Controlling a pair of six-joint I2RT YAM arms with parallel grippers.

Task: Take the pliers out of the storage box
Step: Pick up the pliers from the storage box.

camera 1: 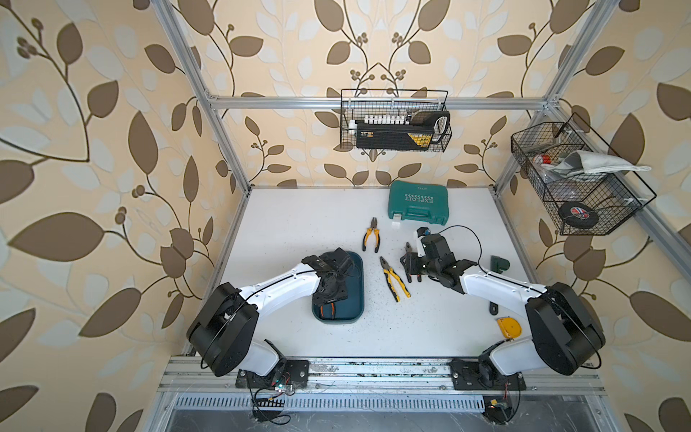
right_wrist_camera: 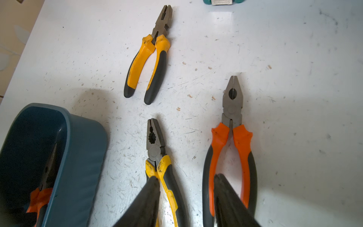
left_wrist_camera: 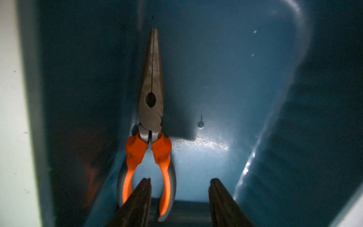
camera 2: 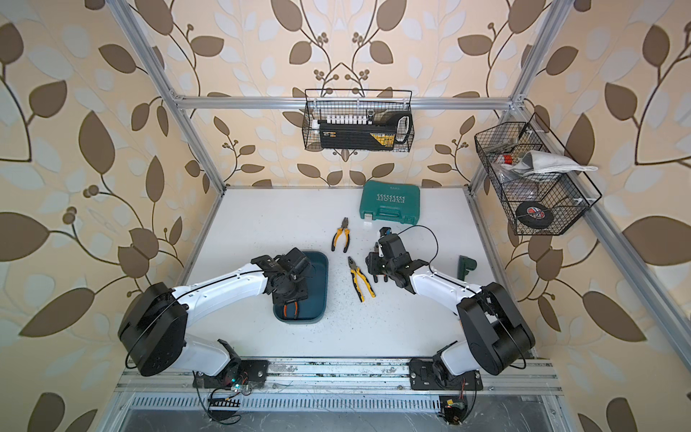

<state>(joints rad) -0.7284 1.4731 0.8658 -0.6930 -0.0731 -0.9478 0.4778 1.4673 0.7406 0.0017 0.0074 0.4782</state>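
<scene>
Lying flat in the storage box [camera 1: 357, 288] are the long-nosed pliers [left_wrist_camera: 151, 110]. The yellow-orange pair [right_wrist_camera: 149, 64], the yellow pair [right_wrist_camera: 157, 153] and the other orange pair [right_wrist_camera: 231, 137] are out on the table [right_wrist_camera: 294, 98]. The left jaws hang partly open over the orange handles, holding nothing. The right jaws are partly open and empty too. These pliers look hard and heavy, with a slippery thin nose, so pinch both rubbery handles.

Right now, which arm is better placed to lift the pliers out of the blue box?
Left. The left tool is open inside the storage box, fingers straddling one handle of the long-nosed pliers. The right tool hangs open over the table, above yellow-and-black pliers and orange-and-black pliers outside the box.
</scene>
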